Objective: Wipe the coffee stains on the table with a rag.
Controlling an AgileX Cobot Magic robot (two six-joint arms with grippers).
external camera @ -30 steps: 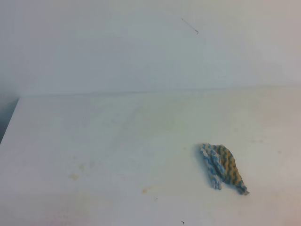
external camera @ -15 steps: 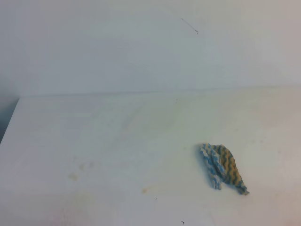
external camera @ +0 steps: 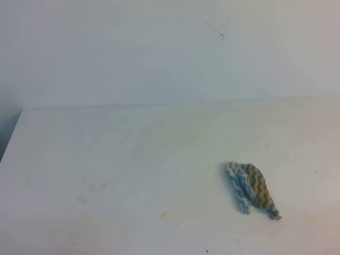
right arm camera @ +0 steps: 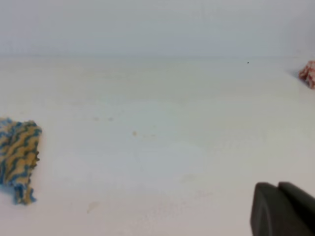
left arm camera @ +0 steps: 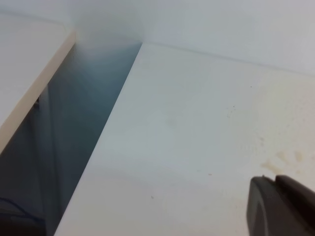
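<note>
The rag (external camera: 251,190), blue-and-white zigzag cloth tinged yellow-brown, lies crumpled on the white table (external camera: 159,143) at the right; the right wrist view has the rag (right arm camera: 17,156) at its left edge. Of the coffee stains, only faint tan specks (external camera: 82,199) and a small orange mark (external camera: 164,214) show near the front, with pale tan stains (left arm camera: 280,160) in the left wrist view. My left gripper (left arm camera: 275,183) is shut, hovering near those stains. My right gripper (right arm camera: 278,187) is shut and empty, well to the right of the rag. Neither gripper appears in the exterior high view.
The table's left edge (left arm camera: 106,132) drops into a dark gap, with another pale surface (left arm camera: 24,73) beyond it. A white wall (external camera: 159,53) rises behind the table. A small reddish-white object (right arm camera: 309,73) lies at the far right.
</note>
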